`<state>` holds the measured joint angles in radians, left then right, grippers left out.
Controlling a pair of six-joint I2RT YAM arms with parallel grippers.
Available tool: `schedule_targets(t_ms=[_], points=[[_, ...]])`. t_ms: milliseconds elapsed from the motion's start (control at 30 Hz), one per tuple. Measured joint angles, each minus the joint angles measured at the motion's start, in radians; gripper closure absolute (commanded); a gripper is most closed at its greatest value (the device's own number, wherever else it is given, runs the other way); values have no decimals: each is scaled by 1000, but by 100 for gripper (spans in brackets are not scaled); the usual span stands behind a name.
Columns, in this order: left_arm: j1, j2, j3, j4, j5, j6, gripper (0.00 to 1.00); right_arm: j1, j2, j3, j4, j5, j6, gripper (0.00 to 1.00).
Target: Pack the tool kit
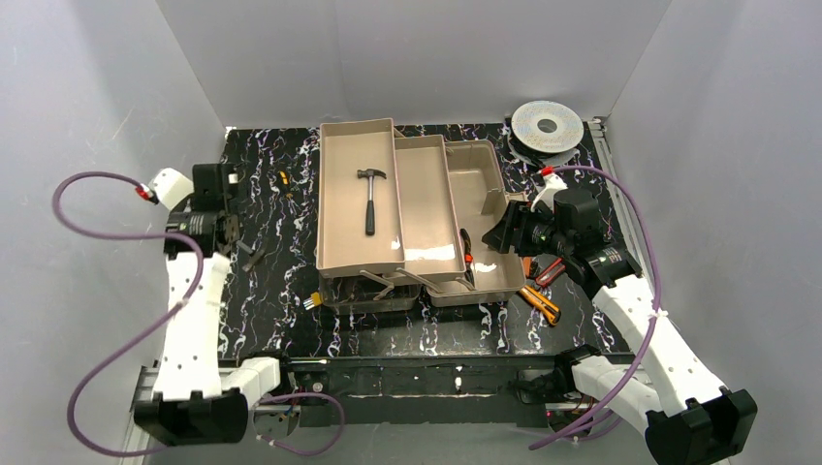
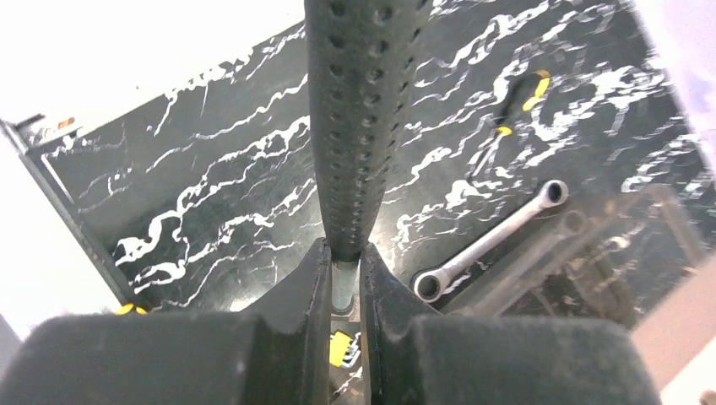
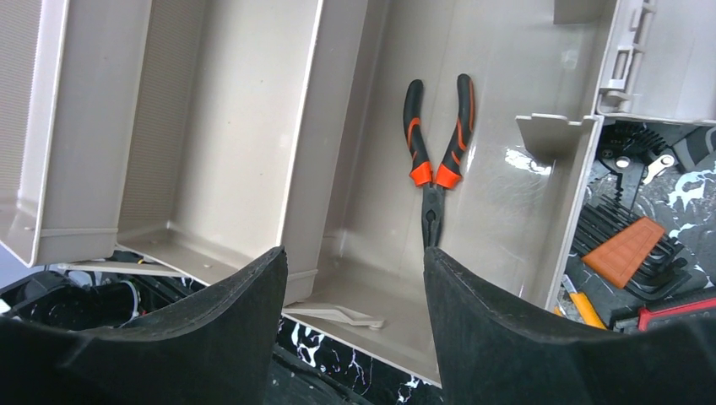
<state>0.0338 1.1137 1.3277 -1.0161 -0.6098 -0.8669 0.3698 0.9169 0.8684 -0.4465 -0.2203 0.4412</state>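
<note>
**Two tools packed, the rest waiting on the table**

The toolbox [image 1: 426,194] stands open in the middle of the table [image 1: 271,320], with its trays fanned out toward the left. The hammer [image 1: 370,199] lies in the leftmost tray. The pliers [image 3: 435,160] lie flat in the deep bottom compartment. The middle tray holds nothing that shows.

The right arm [image 1: 640,320] reaches over the bottom compartment. Its jaws are spread wide with nothing between them, and the pliers lie just beyond the tips.

The left arm [image 1: 189,310] is out to the left of the toolbox. Its jaws are clamped on a dark, dimpled handle [image 2: 355,126], and I cannot tell which tool that handle belongs to.

By my reading, packing is under way but well short of done:

- A wrench [image 2: 490,240] and a screwdriver [image 2: 519,97] with a yellow-and-black handle lie on the table on the left side.
- A yellow knife [image 1: 539,302] and a red-handled tool [image 1: 551,271] lie just beside the toolbox's near right corner.
- The held tool has to go into a tray, the loose ones have to follow, and then the trays must fold in and the box must close.
</note>
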Motion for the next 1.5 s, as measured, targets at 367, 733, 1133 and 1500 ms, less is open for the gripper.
schedule_targets(t_ms=[367, 733, 1133, 1500], points=[[2, -360, 5, 293, 190, 224, 100, 0, -11, 18, 2, -84, -5, 32], [2, -267, 46, 513, 727, 245, 100, 7, -16, 68, 69, -278, -26, 31], [-261, -58, 86, 631, 1069, 88, 100, 233, 85, 277, 156, -333, -151, 27], [-567, 95, 114, 652, 1063, 126, 100, 291, 169, 406, 159, -227, -214, 29]])
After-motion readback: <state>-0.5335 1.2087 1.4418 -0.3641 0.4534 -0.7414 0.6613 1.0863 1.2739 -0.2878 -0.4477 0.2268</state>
